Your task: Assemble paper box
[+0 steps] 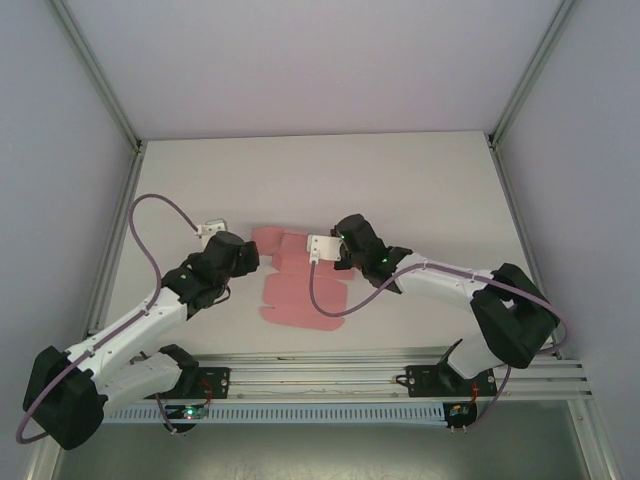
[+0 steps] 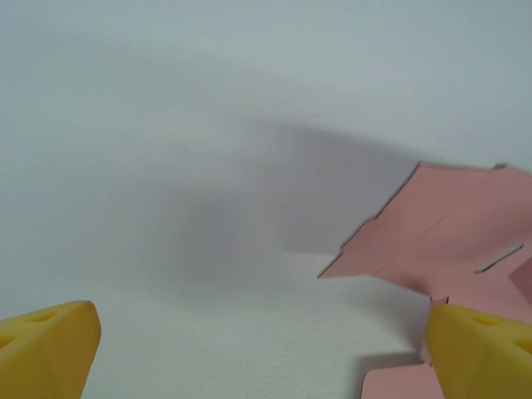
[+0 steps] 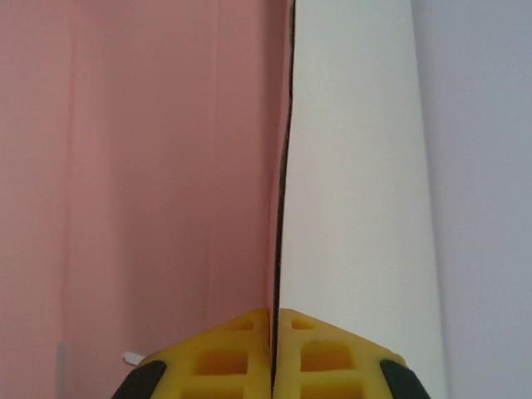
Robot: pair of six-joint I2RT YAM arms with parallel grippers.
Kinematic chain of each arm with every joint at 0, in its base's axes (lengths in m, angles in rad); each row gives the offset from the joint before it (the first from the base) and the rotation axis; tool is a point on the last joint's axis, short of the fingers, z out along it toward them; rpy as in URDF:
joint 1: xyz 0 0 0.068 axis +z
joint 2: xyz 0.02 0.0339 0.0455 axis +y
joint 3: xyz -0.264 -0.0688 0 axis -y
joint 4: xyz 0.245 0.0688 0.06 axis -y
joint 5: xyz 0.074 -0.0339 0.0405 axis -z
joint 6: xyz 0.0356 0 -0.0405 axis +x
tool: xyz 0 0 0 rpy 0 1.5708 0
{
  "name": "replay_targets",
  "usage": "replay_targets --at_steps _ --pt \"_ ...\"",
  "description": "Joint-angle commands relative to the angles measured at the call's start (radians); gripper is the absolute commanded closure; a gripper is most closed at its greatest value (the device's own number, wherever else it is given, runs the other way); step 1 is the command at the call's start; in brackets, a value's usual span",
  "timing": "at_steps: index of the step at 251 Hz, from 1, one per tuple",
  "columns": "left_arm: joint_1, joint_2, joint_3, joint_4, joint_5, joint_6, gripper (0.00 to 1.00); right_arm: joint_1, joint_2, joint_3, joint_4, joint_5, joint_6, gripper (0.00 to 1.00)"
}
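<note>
The paper box (image 1: 295,292) is a flat pink die-cut sheet lying on the white table between the two arms. My left gripper (image 1: 212,230) stands open just left of the sheet's upper corner. In the left wrist view its yellow fingertips (image 2: 48,347) are wide apart with bare table between them, and the pink sheet (image 2: 453,224) lies to the right, one flap beside the right pad. My right gripper (image 1: 322,247) is at the sheet's upper right part. In the right wrist view that gripper (image 3: 274,353) is shut on a raised flap seen edge-on, pink (image 3: 150,166) on one side and white (image 3: 349,166) on the other.
The white table (image 1: 400,190) is bounded by grey enclosure walls and metal frame posts (image 1: 95,70). A rail (image 1: 330,375) runs along the near edge by the arm bases. Purple cables (image 1: 150,205) loop from both arms.
</note>
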Motion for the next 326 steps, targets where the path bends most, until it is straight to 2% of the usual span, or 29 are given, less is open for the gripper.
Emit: replay_targets --at_steps 1,88,117,155,235,256,298,311,326 --pt "0.038 -0.023 -0.009 -0.007 0.016 -0.029 0.00 0.015 0.008 -0.030 0.136 0.109 -0.095 1.00" --pt "0.121 0.014 -0.016 0.019 0.069 -0.051 0.00 0.046 0.019 -0.102 0.429 0.208 -0.264 1.00" --pt "0.137 0.007 -0.023 0.027 0.073 -0.055 0.00 0.063 0.062 -0.117 0.487 0.268 -0.306 1.00" --pt "0.154 -0.003 -0.035 0.035 0.084 -0.054 0.00 0.094 0.149 -0.182 0.686 0.344 -0.389 1.00" --pt "0.203 0.007 -0.011 0.058 0.116 -0.024 0.00 0.101 0.193 -0.226 0.698 0.324 -0.351 1.00" --pt "0.222 0.027 -0.003 0.123 0.192 0.033 0.00 0.101 0.191 -0.215 0.623 0.304 -0.332 1.00" --pt "0.228 0.110 0.035 0.307 0.483 0.287 0.00 0.094 0.205 -0.206 0.595 0.285 -0.308 1.00" --pt "0.228 0.155 0.069 0.327 0.556 0.359 0.00 0.088 0.207 -0.203 0.590 0.273 -0.307 1.00" --pt "0.228 0.214 0.133 0.292 0.579 0.415 0.00 0.083 0.208 -0.194 0.568 0.263 -0.294 1.00"
